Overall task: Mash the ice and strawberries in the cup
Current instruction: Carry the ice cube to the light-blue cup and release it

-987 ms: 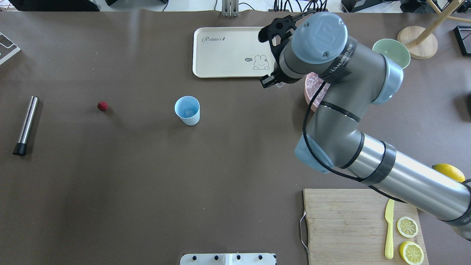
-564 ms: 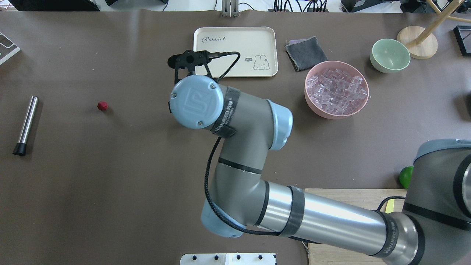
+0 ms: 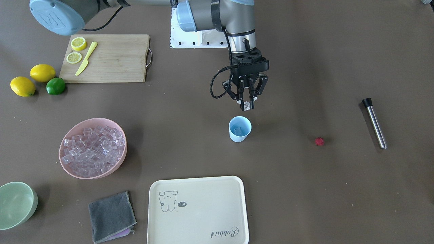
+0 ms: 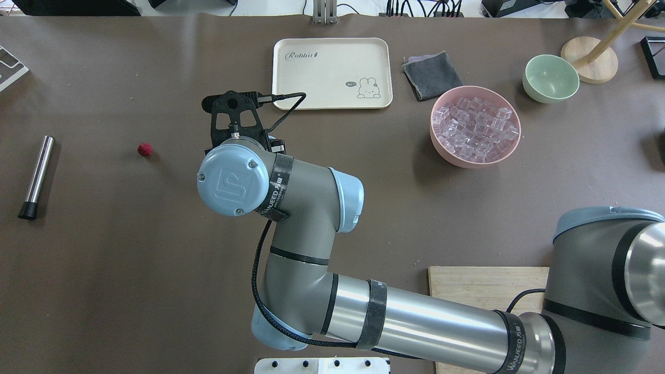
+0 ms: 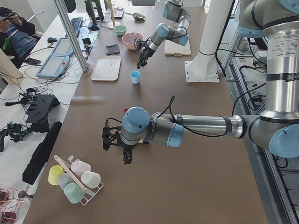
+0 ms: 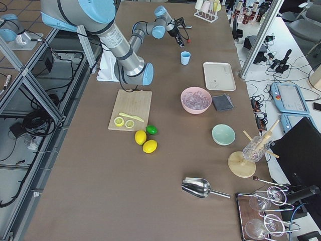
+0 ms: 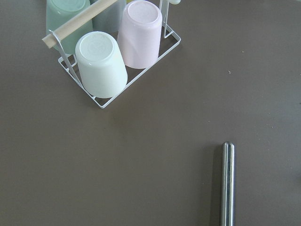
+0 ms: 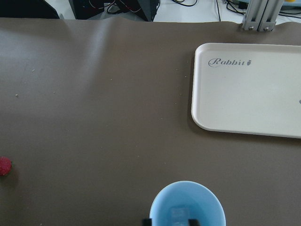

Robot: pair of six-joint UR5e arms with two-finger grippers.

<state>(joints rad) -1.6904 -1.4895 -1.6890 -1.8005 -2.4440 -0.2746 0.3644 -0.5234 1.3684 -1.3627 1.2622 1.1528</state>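
The light-blue cup (image 3: 240, 128) stands upright mid-table with one clear ice cube lying in it. Just above its rim, on the robot's side, my right gripper (image 3: 247, 105) hangs shut on another ice cube (image 3: 247, 106). In the right wrist view the cup (image 8: 188, 207) fills the bottom edge. The arm hides the cup in the overhead view. The small red strawberry (image 3: 319, 141) lies alone on the table, well away from the cup toward my left. My left gripper (image 5: 126, 157) shows only in the exterior left view, far from the cup, and I cannot tell its state.
A pink bowl (image 4: 451, 158) heaped with ice (image 3: 93, 149) stands on my right. A steel muddler (image 3: 374, 122) lies beyond the strawberry. A cream tray (image 3: 198, 210), grey cloth (image 3: 111, 217), green bowl (image 3: 15, 203) and cutting board (image 3: 112, 57) with lemons ring the area.
My right arm has swung left from the pink bowl to above the cup, covering the cup in the overhead view. The strawberry and muddler have not moved.
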